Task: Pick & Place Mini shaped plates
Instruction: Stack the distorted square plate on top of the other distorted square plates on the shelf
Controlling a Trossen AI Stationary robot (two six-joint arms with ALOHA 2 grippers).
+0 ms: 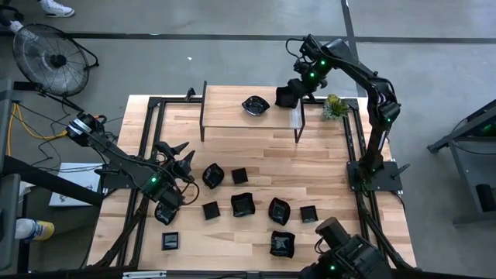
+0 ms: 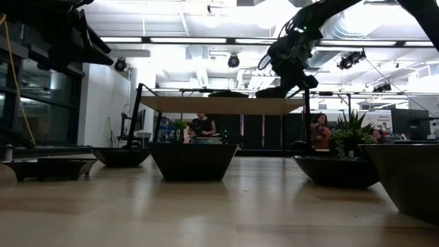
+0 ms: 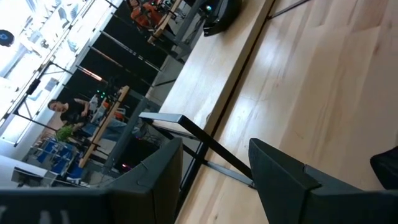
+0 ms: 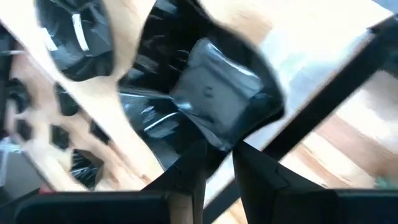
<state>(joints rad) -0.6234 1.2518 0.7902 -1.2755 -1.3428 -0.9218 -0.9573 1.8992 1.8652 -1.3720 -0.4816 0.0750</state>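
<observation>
Our right gripper [image 1: 292,94] pinches a black plate [image 4: 217,102] by its rim above the shelf [image 1: 225,115]; that thin hold could slip. Our left gripper [image 1: 180,157] waits open.

Bare shelf [image 1: 225,105] left of its dish [image 1: 255,105]; plant [image 1: 335,107] crowding right end

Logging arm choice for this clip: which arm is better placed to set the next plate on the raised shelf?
Right. Its tool already grips a glossy black plate at the raised wooden shelf, beside the black wavy-edged dish there. The left tool hangs open over the table, holding nothing.
</observation>
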